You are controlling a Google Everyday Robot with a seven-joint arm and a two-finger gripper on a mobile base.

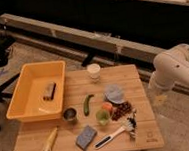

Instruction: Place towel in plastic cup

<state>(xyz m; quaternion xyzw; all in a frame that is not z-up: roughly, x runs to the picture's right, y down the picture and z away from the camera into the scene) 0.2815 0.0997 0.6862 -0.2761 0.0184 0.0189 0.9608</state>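
Grey-blue towel outside the cups

Grey-blue towel (114, 93) lies crumpled on the wooden counter (130, 79), right of centre. It sits between the white cup (93, 71) at the far edge and the green cup (102, 117) nearer the front, touching neither. Gripper (158, 95) hangs beyond the counter's right edge, under the white arm (175, 69) — clenched or released cannot be told.

Yellow bin (21, 97), green vegetable (88, 104), sponge (86, 137), brush (114, 136) on wooden table (139, 88)

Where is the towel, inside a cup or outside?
Outside: towel lies on table, touching no cup; gripper hangs past the table's edge.
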